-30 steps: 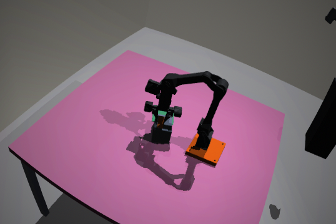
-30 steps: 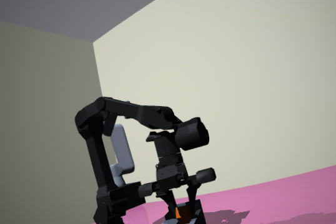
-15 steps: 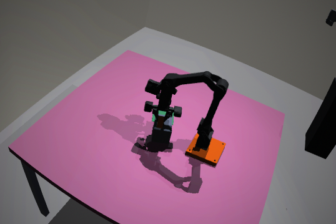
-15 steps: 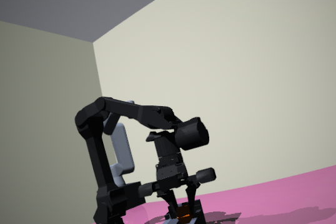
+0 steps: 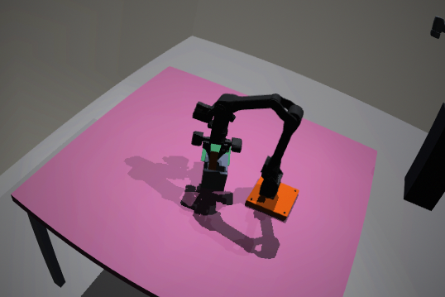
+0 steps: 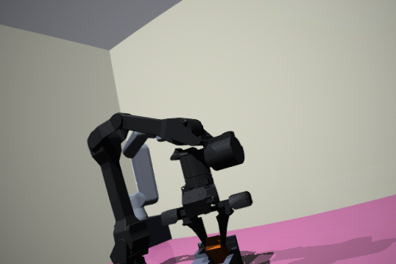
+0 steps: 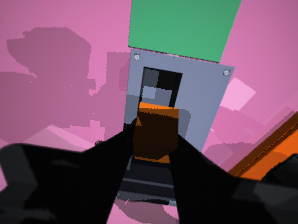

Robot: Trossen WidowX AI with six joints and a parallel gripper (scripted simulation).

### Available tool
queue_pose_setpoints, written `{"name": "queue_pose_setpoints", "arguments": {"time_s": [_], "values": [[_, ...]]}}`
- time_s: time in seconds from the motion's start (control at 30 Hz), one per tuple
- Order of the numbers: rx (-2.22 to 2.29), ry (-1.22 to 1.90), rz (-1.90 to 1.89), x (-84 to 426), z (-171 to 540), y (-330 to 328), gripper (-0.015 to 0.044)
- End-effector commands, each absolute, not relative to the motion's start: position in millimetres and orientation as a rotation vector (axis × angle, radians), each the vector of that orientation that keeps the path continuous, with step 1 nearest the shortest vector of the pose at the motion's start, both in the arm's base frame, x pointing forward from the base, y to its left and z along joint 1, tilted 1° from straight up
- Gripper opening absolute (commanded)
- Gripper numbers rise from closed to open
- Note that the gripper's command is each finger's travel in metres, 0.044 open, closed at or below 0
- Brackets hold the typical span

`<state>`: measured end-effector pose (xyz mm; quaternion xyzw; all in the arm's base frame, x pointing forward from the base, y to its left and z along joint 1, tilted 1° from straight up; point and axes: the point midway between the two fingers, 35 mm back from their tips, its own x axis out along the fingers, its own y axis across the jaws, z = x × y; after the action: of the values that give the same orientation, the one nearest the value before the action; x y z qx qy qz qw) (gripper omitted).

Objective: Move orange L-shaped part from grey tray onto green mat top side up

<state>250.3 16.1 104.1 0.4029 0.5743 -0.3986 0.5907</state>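
The orange L-shaped part [image 5: 212, 162] [image 6: 213, 249] [image 7: 157, 120] is tipped, with one end raised out of the pocket in the grey tray [image 5: 215, 180] [image 7: 202, 95]. My gripper [image 5: 213, 160] [image 6: 214, 243] [image 7: 153, 132] is shut on that raised end, one finger on each side. The far stretch of the pocket shows dark and uncovered in the wrist view. The part's lower end is hidden. The green mat [image 5: 215, 147] [image 7: 182, 27] adjoins the tray at the top of the wrist view and is bare where it shows.
The arm stands on an orange base plate [image 5: 285, 200] [image 7: 282, 157], to the right of the tray in the top view. Tray, mat and base plate are on the pink table [image 5: 145, 128] [image 6: 331, 220]. Arm shadows fall across the table.
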Motion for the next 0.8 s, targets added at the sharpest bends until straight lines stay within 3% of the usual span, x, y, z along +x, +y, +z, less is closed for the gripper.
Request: {"name": "queue_pose_setpoints", "arguments": {"time_s": [0.0,0.77], "values": [[0.941,1.331,-0.927,251,112,16,0.0],[0.941,1.331,-0.928,250,148,16,0.0]]}}
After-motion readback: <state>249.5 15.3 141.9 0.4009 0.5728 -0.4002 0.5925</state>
